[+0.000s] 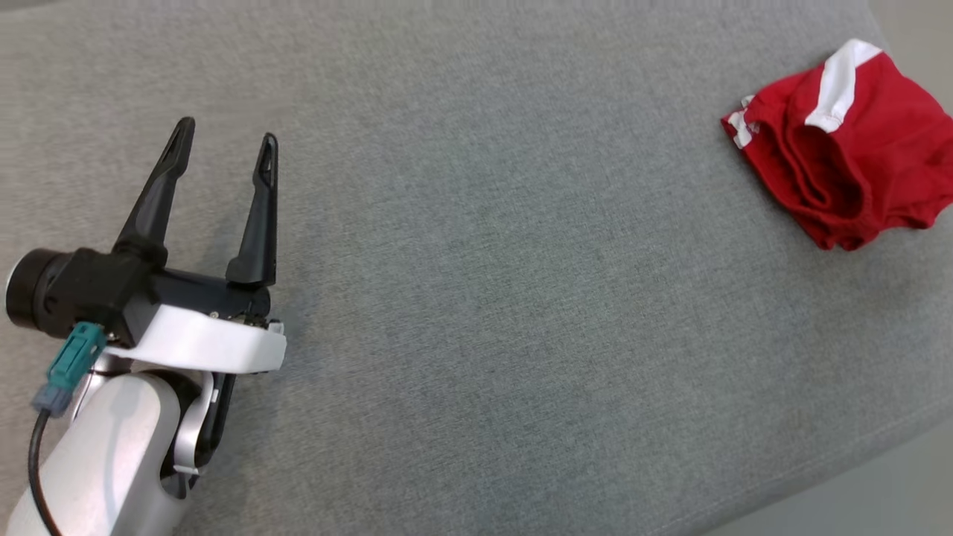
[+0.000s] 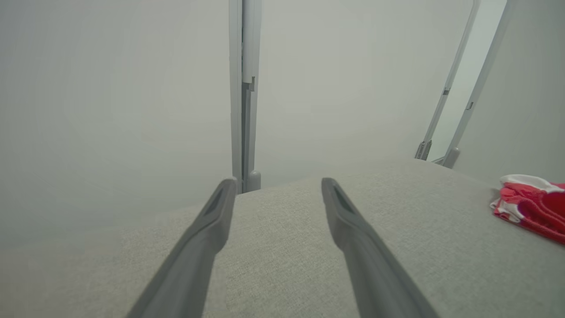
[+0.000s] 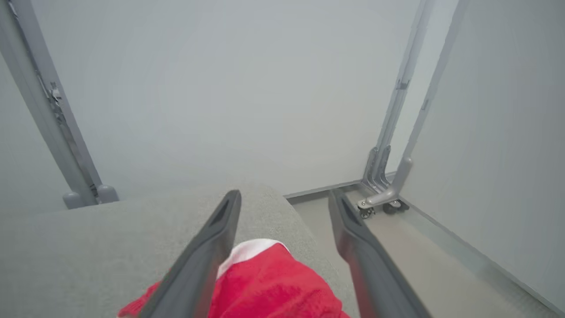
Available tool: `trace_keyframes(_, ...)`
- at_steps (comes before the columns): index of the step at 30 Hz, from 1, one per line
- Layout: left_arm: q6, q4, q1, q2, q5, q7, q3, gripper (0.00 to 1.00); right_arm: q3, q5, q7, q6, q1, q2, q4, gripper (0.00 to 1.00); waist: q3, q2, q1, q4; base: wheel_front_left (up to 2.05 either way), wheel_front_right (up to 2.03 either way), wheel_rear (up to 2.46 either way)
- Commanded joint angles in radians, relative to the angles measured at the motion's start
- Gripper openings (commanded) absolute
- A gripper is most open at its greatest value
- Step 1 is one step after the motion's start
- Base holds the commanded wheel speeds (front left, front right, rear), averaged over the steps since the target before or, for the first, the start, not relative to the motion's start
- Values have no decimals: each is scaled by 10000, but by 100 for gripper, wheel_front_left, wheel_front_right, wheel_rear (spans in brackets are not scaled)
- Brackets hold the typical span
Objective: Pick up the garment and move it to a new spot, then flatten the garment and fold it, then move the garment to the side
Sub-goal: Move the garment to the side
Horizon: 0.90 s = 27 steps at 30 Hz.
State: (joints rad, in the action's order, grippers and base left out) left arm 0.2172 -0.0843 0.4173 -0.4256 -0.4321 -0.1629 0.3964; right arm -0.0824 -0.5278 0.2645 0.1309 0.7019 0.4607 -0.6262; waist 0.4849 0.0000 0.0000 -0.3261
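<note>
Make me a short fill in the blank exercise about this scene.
The garment is mostly ____ with white trim.
In the head view it lies toward the gray surface's ____ side.
The left end effector is ____ and holds nothing.
The right end effector hangs open above the ____.
Missing: red; right; open; garment.

Garment [image 1: 849, 149] runs past the head view's right edge. Right wrist view: bottom edge cuts it, and a right gripper [image 3: 284, 196] finger [image 3: 194, 274] covers part.
</note>
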Motion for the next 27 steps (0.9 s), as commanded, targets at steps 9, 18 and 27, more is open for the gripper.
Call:
trace_keyframes(9, 445, 128, -1018, 181, -522, -706, -775, 100, 1720, 776, 17, -1, -2580, -2095, 3142, 100, -1379, 0, 0, 1442, 0, 0, 0)
trace_keyframes(18, 322, -26, -2009, 242, -852, -966, -1575, 100, 1594, 1612, -102, -1, -3875, -2794, 4897, 100, -2057, 0, 0, 2477, 0, 0, 0)
trace_keyframes(27, -127, -109, -3142, 305, -613, -998, -2098, 100, 1388, 2786, -581, -1, -5016, -3225, 5586, 100, -2759, 0, 0, 3087, 0, 0, 0)
